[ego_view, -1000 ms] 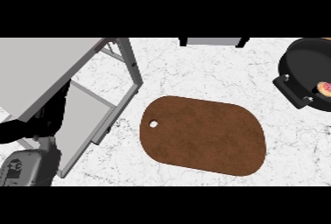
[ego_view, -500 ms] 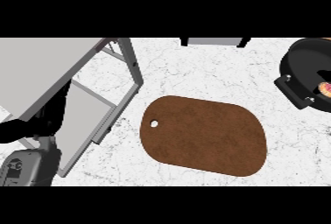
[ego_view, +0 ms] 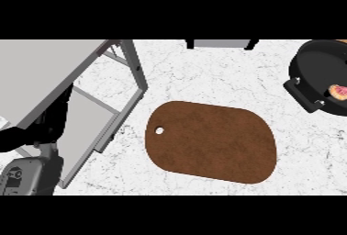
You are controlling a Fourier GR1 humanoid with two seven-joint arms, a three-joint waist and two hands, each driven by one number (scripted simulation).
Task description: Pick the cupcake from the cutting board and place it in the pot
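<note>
Low at the left edge, only a dark shape above a grey forearm (ego_view: 27, 176), taken for the left robot hand (ego_view: 24, 139); touching nothing of the task, and whether spread or closed cannot be told from here. No sign of the right robot hand anywhere in view, so nothing to report on its state. Just beside the left robot hand, a grey metal frame (ego_view: 41, 78) slanting across the upper left corner. Further out, near the middle of the white marbled table (ego_view: 203, 73), the brown cutting board (ego_view: 213, 142) lying flat with its hanging hole (ego_view: 159, 131) toward the left and nothing on it. Well apart from the board, at the far right edge, the black pot (ego_view: 315, 69) with one side handle (ego_view: 303, 94) facing the board. Inside the pot, near its left side and partly cut off by the view's edge, the pink-topped cupcake (ego_view: 337, 91). Judging by that, placement looks done: board bare because the load sits in its goal, nothing left near the pot to disturb it.
</note>
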